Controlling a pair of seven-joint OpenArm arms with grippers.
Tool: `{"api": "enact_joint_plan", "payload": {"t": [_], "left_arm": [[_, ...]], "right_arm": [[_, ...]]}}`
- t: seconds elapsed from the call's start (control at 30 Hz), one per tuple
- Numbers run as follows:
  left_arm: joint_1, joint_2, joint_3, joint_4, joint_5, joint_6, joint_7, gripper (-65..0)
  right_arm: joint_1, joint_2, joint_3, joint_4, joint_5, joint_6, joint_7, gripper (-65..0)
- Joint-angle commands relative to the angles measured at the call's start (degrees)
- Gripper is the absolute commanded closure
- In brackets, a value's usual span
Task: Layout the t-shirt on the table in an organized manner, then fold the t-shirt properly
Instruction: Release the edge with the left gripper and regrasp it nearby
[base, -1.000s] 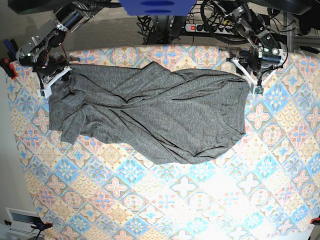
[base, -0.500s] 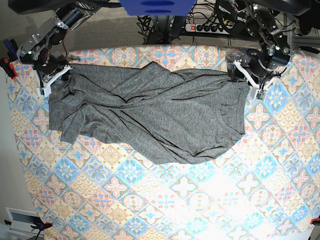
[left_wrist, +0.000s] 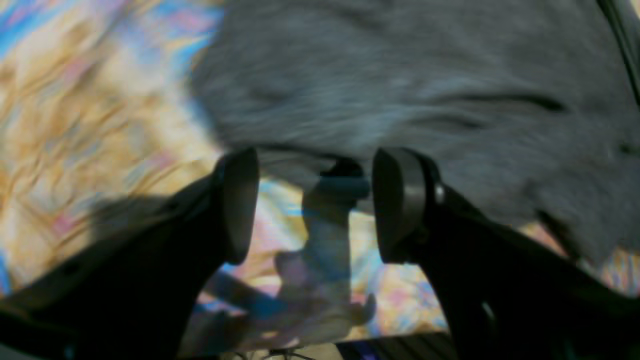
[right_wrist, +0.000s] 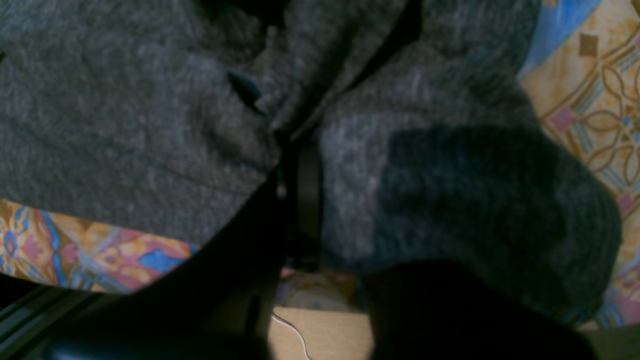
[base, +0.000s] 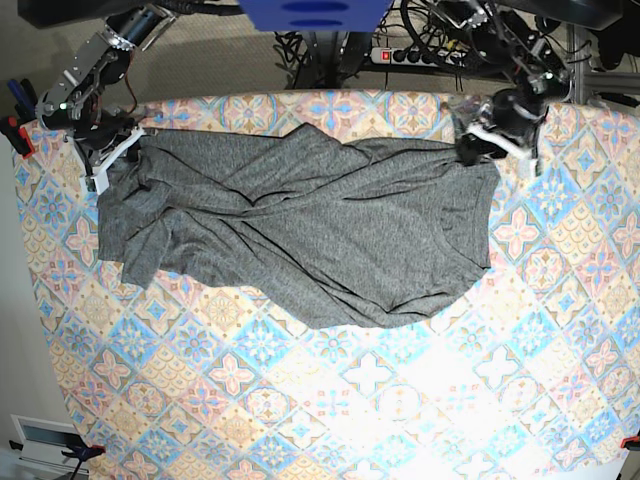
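The dark-grey t-shirt (base: 300, 230) lies rumpled and spread sideways across the far half of the table (base: 400, 400). My left gripper (base: 472, 142) hovers at the shirt's far right corner. In the left wrist view the left gripper (left_wrist: 317, 205) is open and empty, just off the edge of the t-shirt (left_wrist: 425, 75), with the table (left_wrist: 75, 100) below. My right gripper (base: 103, 165) is at the shirt's far left corner. In the right wrist view the right gripper (right_wrist: 300, 165) is shut on a fold of the t-shirt (right_wrist: 125, 125), beside the table (right_wrist: 590, 100).
A power strip and cables (base: 420, 55) lie behind the table's far edge. Clamps (base: 15, 130) sit at the left edge. A white box (base: 40, 440) stands on the floor at the near left.
My left arm has turned and shifted a little sideways at the shirt's right corner. My right arm has stayed in place. The shirt has barely shifted.
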Motion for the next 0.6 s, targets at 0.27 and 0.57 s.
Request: {"api": "enact_joint_plan", "payload": {"t": [0.27,0.57], "left_arm": [[-0.6,-7.0,-1.1,-12.5,-14.2,-0.4,-0.8,-34.8],[-2.3,-10.1,11.3,-17.3,-14.2,-0.4,-0.9,-34.8]], "right_arm": [[-0.5,0.6,-0.9,-1.2,-3.6,-0.3,-2.8,0.0],[-1.0,0.9,-0.9,-1.2,-3.6,-0.3,-2.9,0.0]]}}
